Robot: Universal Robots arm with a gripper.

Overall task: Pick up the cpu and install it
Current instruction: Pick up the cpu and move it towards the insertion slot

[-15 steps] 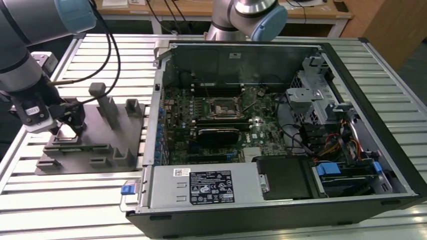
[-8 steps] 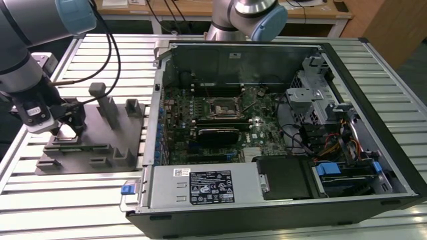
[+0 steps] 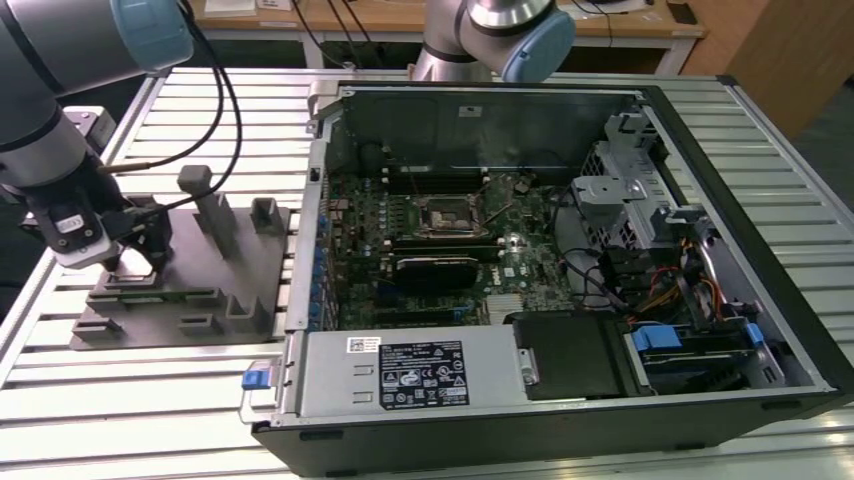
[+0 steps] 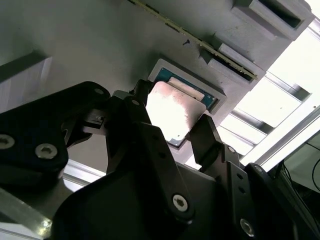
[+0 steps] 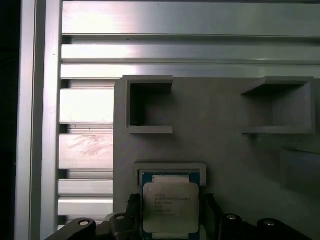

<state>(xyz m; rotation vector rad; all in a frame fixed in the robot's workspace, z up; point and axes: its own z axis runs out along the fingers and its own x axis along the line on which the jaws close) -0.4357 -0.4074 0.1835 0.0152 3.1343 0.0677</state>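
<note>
The cpu (image 5: 170,210) is a small square chip with a pale silver top and a teal board edge. It lies in a shallow framed recess of the grey fixture plate (image 5: 225,150). In both wrist views my gripper (image 5: 170,199) straddles it, with one black finger (image 4: 141,97) against one side and the other finger (image 4: 204,129) against the opposite side. The cpu (image 4: 172,120) still looks seated in its recess. In the exterior view the gripper (image 3: 118,268) is down at the fixture plate (image 3: 174,322) on the exterior view's left, far from the black socket frame (image 3: 445,214) on the motherboard.
An open computer case (image 3: 747,300) lies on the slatted aluminium table (image 3: 134,400), with its motherboard, drive cage and cables exposed. Grey upright blocks (image 3: 214,215) rise from the fixture plate beside the gripper. A second arm's base (image 3: 501,35) stands behind the case.
</note>
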